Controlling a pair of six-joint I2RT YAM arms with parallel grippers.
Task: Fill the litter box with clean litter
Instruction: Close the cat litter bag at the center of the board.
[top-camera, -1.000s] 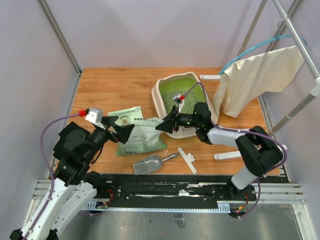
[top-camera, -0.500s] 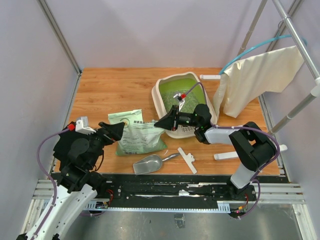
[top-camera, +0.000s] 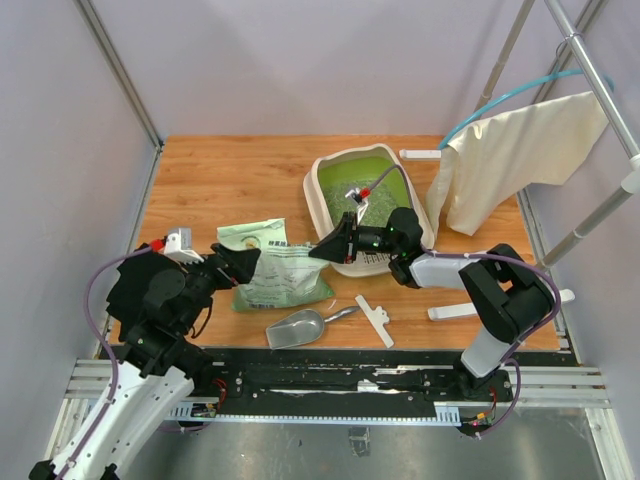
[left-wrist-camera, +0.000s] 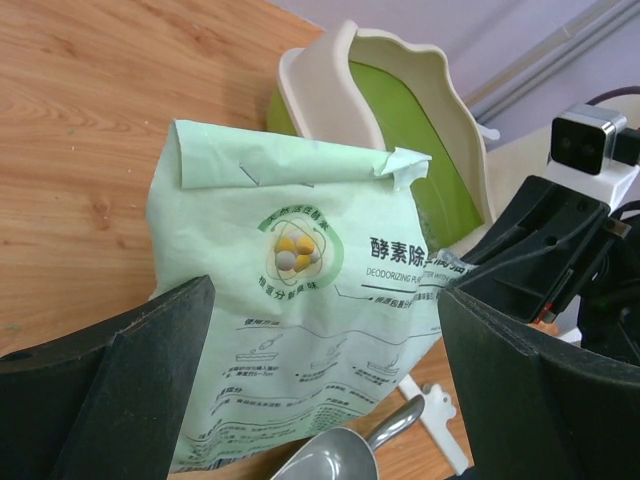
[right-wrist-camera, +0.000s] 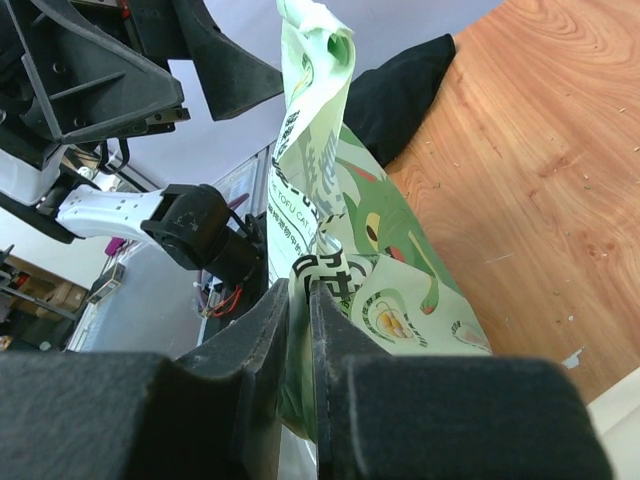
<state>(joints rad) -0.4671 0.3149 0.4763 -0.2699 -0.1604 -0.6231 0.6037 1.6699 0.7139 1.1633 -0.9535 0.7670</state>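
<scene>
1. Left arm: rises from the near-left corner, elbow folded, forearm pointing right along the table (top-camera: 215, 180).
2. Left gripper (top-camera: 238, 266): jaws spread wide and holding nothing, at the left edge of the bag. The wrist view looks out between the two fingers (left-wrist-camera: 110, 385) onto the printed face. Contact with the bag cannot be told.
3. Bag (top-camera: 275, 265): light green with a printed label, its top folded over. It stands upright between the two grippers.
4. Scoop (top-camera: 297, 328): silver metal, on the table just near of the bag, handle pointing right.
5. White T-shaped piece (top-camera: 375, 318): flat on the table, right of the scoop.
6. Right gripper (top-camera: 322, 250): jaws clamped on the bag's right edge. The wrist view shows the film pinched between the fingers (right-wrist-camera: 335, 400).
7. Litter box (top-camera: 312, 195): cream tray with a green inside, at mid-table, just right of the bag.
8. Clean litter (top-camera: 372, 205): shows as a duller grainy patch on the box floor. Single granules are too small to tell.
9. Right arm: base at near right, elbow bent, forearm reaching left past the box's near rim.
10. Cream cloth (top-camera: 520, 160): hangs from a rail at far right.
</scene>
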